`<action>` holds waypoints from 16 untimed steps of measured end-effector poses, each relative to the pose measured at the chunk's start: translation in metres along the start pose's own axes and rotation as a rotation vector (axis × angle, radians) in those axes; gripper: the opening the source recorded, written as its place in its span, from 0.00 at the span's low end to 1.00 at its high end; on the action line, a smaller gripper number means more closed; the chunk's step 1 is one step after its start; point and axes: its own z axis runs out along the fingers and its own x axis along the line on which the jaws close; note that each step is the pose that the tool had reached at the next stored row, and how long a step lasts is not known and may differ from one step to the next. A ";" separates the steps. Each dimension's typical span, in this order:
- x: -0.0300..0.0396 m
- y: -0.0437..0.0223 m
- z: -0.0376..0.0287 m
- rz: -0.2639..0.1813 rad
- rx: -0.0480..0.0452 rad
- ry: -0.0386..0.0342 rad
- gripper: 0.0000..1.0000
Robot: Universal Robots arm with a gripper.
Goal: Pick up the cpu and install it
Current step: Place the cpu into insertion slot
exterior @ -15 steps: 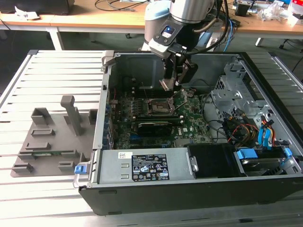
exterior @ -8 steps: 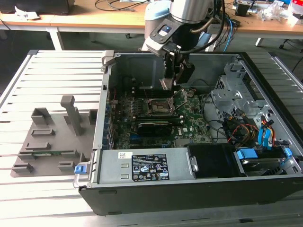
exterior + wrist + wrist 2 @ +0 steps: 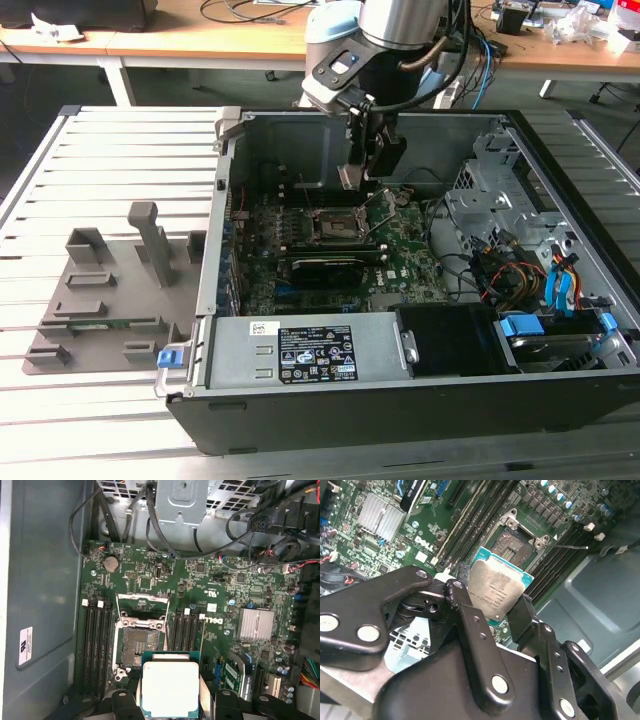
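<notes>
My gripper [image 3: 368, 170] hangs inside the open computer case, above the motherboard. In both wrist views its black fingers [image 3: 465, 615] are shut on opposite edges of the cpu [image 3: 497, 592], a flat square chip with a dull silvery top and a thin teal rim [image 3: 170, 687]. The cpu is held clear of the board. The socket [image 3: 140, 642] lies just beyond it with its metal frame swung open and its dark contact field bare [image 3: 515, 540]. In the exterior view the socket [image 3: 337, 226] sits a little below and to the left of the gripper.
Black memory slots [image 3: 97, 645] flank the socket. A finned heatsink [image 3: 256, 624] and loose cables [image 3: 150, 525] lie on the board. The case walls, the drive cage [image 3: 500, 190] and the power supply [image 3: 300, 355] hem the board in. A grey fixture plate [image 3: 110, 300] sits at the exterior view's left.
</notes>
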 end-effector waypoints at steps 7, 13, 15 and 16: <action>0.0000 0.0000 0.0001 0.098 0.0021 0.0061 0.55; 0.0000 0.0000 0.0002 0.180 0.0038 0.0113 0.55; 0.0000 0.0000 0.0002 0.204 0.0043 0.0129 0.55; 0.0000 0.0000 0.0002 0.213 0.0045 0.0135 0.55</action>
